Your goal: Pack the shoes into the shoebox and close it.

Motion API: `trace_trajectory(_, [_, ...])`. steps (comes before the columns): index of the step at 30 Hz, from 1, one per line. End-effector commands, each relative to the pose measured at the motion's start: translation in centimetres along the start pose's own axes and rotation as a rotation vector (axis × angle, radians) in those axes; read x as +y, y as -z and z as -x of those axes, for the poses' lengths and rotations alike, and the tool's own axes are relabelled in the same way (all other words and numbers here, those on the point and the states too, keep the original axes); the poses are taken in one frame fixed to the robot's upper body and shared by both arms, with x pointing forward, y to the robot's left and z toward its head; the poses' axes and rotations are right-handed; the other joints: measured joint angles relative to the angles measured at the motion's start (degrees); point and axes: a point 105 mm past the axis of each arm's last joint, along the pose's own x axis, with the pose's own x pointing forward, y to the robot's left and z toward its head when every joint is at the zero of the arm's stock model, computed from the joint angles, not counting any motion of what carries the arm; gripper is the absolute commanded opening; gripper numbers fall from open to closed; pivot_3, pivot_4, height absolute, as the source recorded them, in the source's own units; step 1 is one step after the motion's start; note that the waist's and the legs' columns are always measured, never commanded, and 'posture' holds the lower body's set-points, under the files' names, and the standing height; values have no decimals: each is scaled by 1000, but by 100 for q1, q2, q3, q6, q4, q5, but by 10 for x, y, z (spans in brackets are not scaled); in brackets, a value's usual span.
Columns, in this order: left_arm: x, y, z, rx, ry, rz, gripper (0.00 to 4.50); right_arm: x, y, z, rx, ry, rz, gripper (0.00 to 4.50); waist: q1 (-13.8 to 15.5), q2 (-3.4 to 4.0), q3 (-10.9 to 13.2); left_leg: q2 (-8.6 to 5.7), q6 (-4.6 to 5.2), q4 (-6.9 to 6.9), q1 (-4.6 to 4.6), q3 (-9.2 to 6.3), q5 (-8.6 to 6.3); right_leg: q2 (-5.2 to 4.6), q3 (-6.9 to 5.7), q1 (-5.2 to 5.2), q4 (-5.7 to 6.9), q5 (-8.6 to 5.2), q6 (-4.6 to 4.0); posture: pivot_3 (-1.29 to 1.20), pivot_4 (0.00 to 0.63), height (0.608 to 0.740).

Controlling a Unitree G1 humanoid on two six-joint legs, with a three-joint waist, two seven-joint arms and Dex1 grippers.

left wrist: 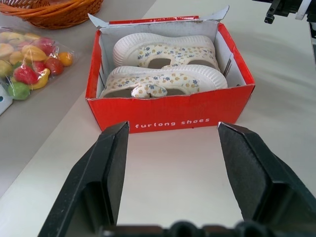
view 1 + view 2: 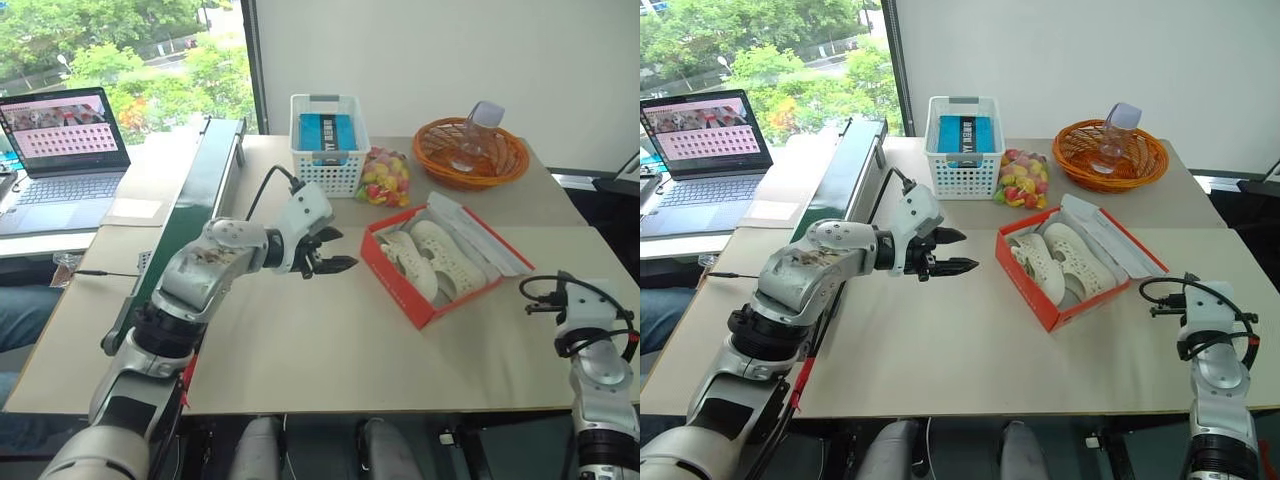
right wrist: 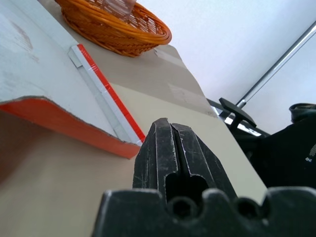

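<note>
The orange-red shoebox [image 2: 402, 287] stands open on the table's right half, its lid [image 2: 487, 236] folded back at a slant on the right side. Both cream-white shoes [image 2: 432, 258] lie side by side inside it; in the left wrist view they are one shoe [image 1: 165, 49] behind the other [image 1: 163, 83]. My left gripper [image 2: 340, 248] hovers just left of the box, open and empty, pointing at its red front wall [image 1: 173, 112]. My right gripper [image 3: 170, 129] is shut on nothing, low beside the table's right edge, right of the lid [image 3: 54, 94].
At the back stand a white mesh basket [image 2: 328, 150] holding a blue pack, a bag of toy fruit [image 2: 385, 178] and an orange wicker basket [image 2: 470, 155] with a clear cup. A long green rail [image 2: 195, 205] and a laptop [image 2: 65, 150] are on the left.
</note>
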Motion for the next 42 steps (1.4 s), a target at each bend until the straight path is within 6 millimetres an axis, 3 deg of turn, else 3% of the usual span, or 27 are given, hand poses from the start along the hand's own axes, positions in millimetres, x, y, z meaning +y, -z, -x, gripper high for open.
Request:
trace_trajectory(1, [12,-21,13,-48,-37,-45,3039,-14,-16,-2,-80,30,10,79,0,0,0,0,0,1,0,-1,0,0,0,1,0,0,1,0,150,735])
trace_trajectory(7, [23,-29,23,-39,-57,-51,3039,-16,-19,-3,-96,43,-30,79,-2,-1,0,-3,0,11,3,-3,0,-1,3,10,-1,3,5,0,150,735])
trace_trajectory(12, [38,-42,33,-41,-92,-51,3039,1,-22,-9,-106,-17,-199,79,-15,-1,1,-3,0,11,7,-8,0,1,3,13,0,3,5,0,150,735])
trace_trajectory(18, [44,-50,38,-51,-106,-49,3039,22,-1,3,-53,-29,-280,79,10,0,0,-4,0,7,10,-21,0,4,-3,21,-1,1,8,0,150,735])
trace_trajectory(27, [56,-60,51,-49,-137,-85,3039,46,21,0,21,-56,-317,79,-15,0,0,-7,-1,9,17,-22,0,2,-2,28,-1,2,7,0,150,735])
trace_trajectory(34, [54,-65,63,-37,-137,-101,3039,63,11,-20,-3,-106,-295,79,-68,0,1,-7,0,4,21,-23,0,4,-2,28,0,2,7,0,150,735])
trace_trajectory(42, [50,-64,73,-15,-146,-93,3039,67,4,-34,-28,-118,-241,79,-58,-1,2,-9,0,4,23,-26,0,4,-3,37,-2,0,9,0,150,735])
